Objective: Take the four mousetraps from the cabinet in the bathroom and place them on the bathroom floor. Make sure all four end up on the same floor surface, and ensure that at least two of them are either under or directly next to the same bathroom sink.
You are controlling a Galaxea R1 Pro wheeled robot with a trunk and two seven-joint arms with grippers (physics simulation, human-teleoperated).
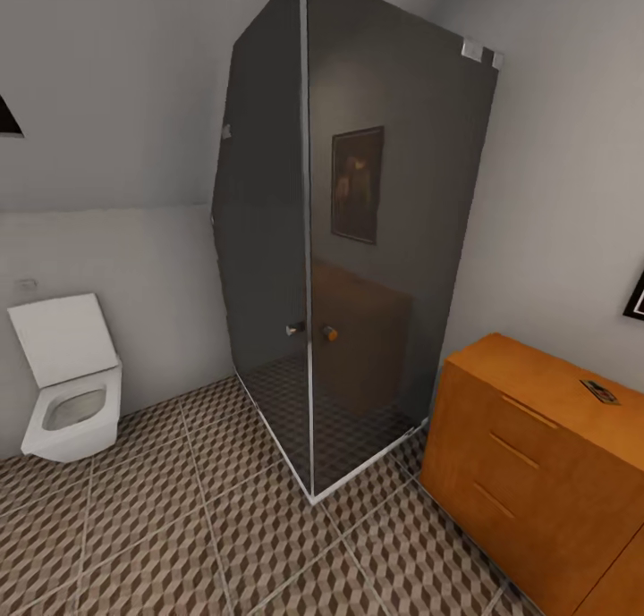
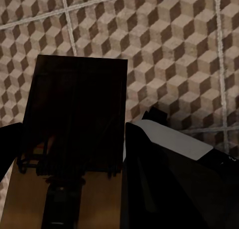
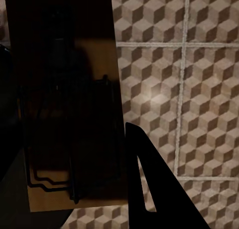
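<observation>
Head view: the cabinet [image 1: 537,473] is seen at right on the bathroom floor [image 1: 179,527], one mousetrap [image 1: 599,391] lying on its top. Left wrist: a mousetrap [image 2: 74,139] is clamped in the left gripper [image 2: 99,179]. Right wrist: another mousetrap [image 3: 64,104] is clamped in the right gripper [image 3: 74,164].

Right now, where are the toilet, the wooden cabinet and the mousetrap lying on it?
toilet [image 1: 76,408], head view, bowl rim.
cabinet [image 1: 510,446], head view, drawer front.
mousetrap [image 1: 599,391], head view, board's middle.
</observation>
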